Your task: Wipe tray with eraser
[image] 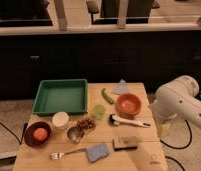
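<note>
The green tray [61, 96] lies empty at the back left of the wooden table. The eraser [126, 143], a small tan block on a dark base, lies near the front edge, right of centre. My white arm [180, 100] reaches in from the right, beyond the table's right edge. My gripper [164, 129] hangs well above table height beside that edge, right of the eraser and far from the tray. It holds nothing that I can see.
Between tray and eraser: an orange bowl [128, 104], white-handled brush [129, 121], green cup [99, 111], blue-grey sponge [97, 152], fork [66, 153], metal cup [74, 133], white cup [60, 120]. A dark bowl with an orange fruit [37, 134] stands front left. A dark counter runs behind.
</note>
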You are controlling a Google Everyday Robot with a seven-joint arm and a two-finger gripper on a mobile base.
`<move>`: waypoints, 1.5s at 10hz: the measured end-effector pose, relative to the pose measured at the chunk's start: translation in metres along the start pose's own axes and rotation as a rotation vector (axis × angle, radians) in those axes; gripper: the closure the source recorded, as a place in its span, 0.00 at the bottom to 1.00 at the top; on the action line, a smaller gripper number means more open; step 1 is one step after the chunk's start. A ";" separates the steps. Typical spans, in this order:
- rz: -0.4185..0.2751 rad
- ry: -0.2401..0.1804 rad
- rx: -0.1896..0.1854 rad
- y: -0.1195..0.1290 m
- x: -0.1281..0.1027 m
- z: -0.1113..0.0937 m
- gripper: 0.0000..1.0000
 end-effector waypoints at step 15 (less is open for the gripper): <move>-0.130 -0.012 -0.027 0.040 -0.032 0.030 0.20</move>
